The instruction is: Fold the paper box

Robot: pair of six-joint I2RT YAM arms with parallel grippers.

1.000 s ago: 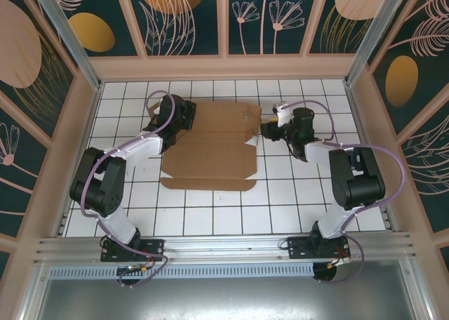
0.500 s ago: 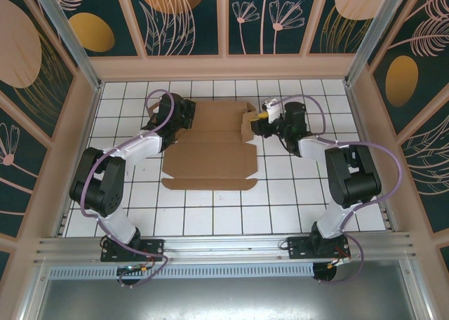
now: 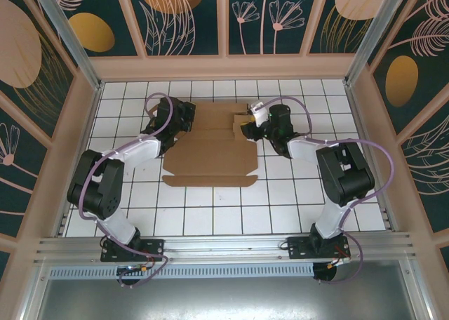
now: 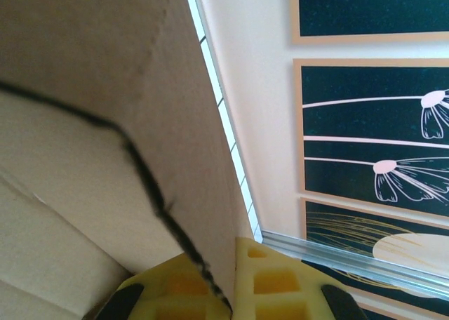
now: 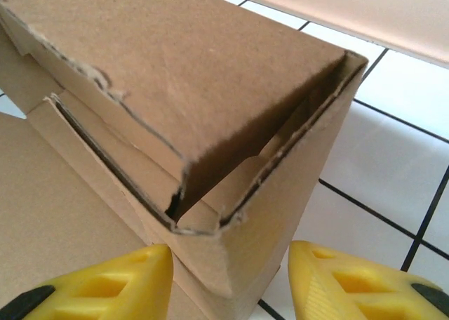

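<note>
Paper box lies on the tiled table, toward its far side; left gripper pinches a raised flap; right gripper straddles the folded corner, fingers apart — best press along the crease while the left holds firm.

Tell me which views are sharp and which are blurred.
Top external: the paper box is sharp and evenly lit. Left wrist: the box is very near and blurred; the wall panels behind look sharper. Right wrist: the box's edges are crisp, no glare.
</note>
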